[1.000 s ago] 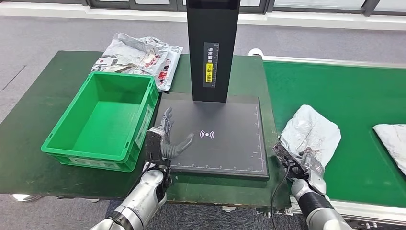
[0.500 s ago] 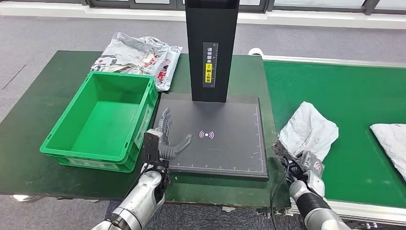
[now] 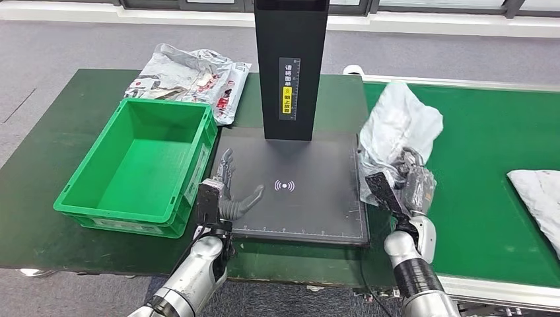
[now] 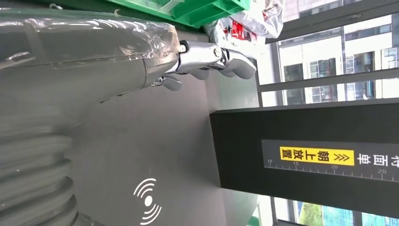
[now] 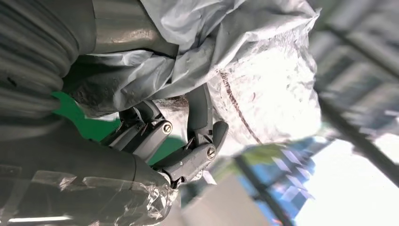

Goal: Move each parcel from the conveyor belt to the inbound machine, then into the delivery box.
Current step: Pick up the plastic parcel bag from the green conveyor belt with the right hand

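Left hand: left hand hovers over the near left corner of the scanner pad, fingers spread apart, palm empty.
Right hand: right hand grips the lower folds of the grey parcel, lifted clear of the belt at the pad's right edge.
Right wrist view: dark fingers curl round crumpled grey film of the parcel; a dark curved line on the bag shows here, which the head view does not resolve. Background is blurred.
Left wrist view: fingers lie extended over the grey pad surface, nothing between them; white wireless symbol close by; yellow label on the black column.
Conveyor belt: green belt to the right; second parcel lies at its far right edge, cut off by the frame.
Green box: delivery box stands just left of the pad.
Column: black upright rises from the pad's far edge.
Far table: printed silver bags lie beyond the box.
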Controlling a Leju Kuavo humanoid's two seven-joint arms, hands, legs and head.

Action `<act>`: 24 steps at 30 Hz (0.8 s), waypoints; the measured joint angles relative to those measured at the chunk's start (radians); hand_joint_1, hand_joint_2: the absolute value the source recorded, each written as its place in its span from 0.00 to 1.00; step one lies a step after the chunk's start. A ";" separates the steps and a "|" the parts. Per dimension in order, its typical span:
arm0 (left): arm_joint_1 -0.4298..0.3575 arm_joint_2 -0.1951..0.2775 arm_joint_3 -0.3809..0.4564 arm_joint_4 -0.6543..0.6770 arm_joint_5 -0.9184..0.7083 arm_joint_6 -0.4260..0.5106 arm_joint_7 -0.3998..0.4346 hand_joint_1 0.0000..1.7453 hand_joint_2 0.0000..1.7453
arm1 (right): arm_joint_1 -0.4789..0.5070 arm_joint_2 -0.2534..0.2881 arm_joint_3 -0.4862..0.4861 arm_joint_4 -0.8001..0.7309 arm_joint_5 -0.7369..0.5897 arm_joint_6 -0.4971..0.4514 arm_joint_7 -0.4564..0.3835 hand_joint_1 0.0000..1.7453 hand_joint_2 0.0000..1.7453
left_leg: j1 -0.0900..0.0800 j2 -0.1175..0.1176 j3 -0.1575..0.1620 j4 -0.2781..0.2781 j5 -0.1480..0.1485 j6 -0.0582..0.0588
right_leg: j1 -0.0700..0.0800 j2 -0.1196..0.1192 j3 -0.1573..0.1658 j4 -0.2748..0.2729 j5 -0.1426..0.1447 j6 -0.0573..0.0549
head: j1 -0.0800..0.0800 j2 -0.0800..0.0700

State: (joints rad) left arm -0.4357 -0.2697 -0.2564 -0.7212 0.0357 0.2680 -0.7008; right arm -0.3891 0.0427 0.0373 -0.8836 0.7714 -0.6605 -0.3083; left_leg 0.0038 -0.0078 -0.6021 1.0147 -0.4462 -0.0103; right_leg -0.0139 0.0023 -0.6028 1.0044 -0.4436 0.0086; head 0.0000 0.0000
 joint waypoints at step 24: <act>-0.016 -0.006 0.000 -0.029 0.001 0.002 0.000 0.00 1.00 | 0.023 0.046 0.538 -0.308 -0.113 0.397 0.105 0.00 1.00 | 0.000 0.001 0.000 -0.001 -0.001 -0.001 | 0.000 0.001 -0.001 0.000 -0.001 -0.001 | 0.000 0.000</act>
State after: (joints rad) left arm -0.4517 -0.2753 -0.2564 -0.7503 0.0369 0.2702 -0.7007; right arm -0.3660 0.0890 0.5750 -1.1920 0.6583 -0.2632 -0.2034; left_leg 0.0041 -0.0069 -0.6024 1.0141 -0.4470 -0.0117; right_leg -0.0138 0.0037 -0.6037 1.0045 -0.4445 0.0077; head 0.0001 0.0000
